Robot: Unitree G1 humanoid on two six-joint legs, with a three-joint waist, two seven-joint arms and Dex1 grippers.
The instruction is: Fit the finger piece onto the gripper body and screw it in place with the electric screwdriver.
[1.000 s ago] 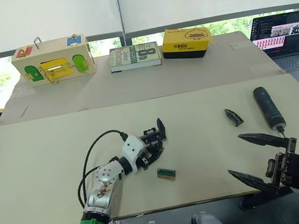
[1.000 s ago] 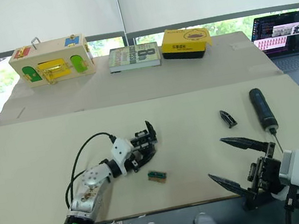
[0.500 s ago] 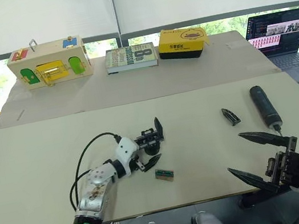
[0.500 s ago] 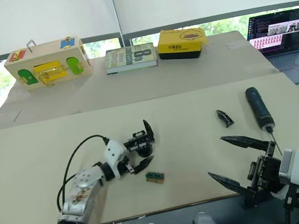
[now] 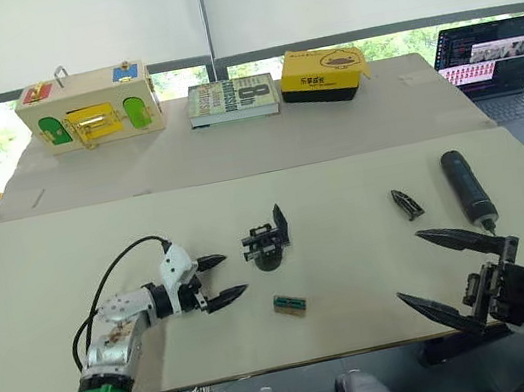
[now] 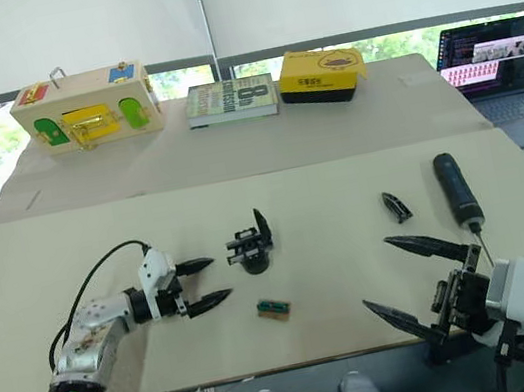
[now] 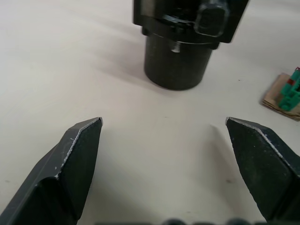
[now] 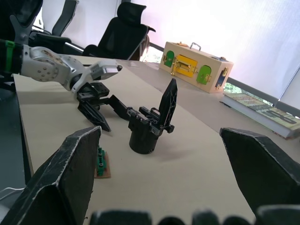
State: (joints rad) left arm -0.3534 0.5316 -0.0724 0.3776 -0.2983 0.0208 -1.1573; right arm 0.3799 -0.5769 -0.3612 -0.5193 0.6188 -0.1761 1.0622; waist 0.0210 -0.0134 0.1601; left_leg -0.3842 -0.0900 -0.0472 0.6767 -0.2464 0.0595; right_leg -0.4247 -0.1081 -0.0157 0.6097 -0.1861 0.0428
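The gripper body stood upright at the table's centre. Just to its left, the left gripper gaped empty; to its right lay the finger piece, then the electric screwdriver. The right gripper hung wide open, holding nothing. Behind stood a wooden latch box, a book marked "8", and a yellow box, contents unseen.
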